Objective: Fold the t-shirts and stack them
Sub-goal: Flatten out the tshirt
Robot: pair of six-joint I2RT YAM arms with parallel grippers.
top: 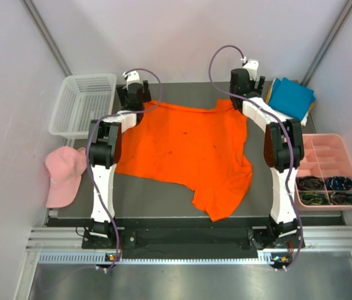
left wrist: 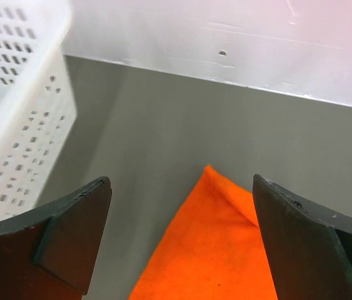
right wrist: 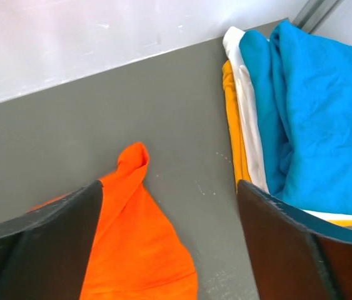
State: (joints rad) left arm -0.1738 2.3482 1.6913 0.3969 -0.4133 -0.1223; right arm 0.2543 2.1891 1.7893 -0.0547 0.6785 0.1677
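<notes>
The bright orange t-shirt [top: 188, 150] lies spread out on the dark table. My left gripper [top: 133, 87] hovers open over its far left corner, whose folded tip [left wrist: 219, 244] shows between the jaws. My right gripper [top: 244, 78] hovers open over the far right corner, whose twisted tip [right wrist: 129, 187] lies by the left jaw. A stack of folded t-shirts stands at the far right, teal blue [top: 291, 97] on top. The right wrist view shows the teal one [right wrist: 326, 119] over white [right wrist: 244, 94] and amber yellow [right wrist: 233, 119] layers.
A white perforated basket [top: 82, 103] stands at the far left, and also shows in the left wrist view [left wrist: 13, 112]. A pale pink cap [top: 63, 175] lies at the left edge. A pink compartment tray [top: 326, 169] with dark small items sits at the right. A pale wall runs close behind the table.
</notes>
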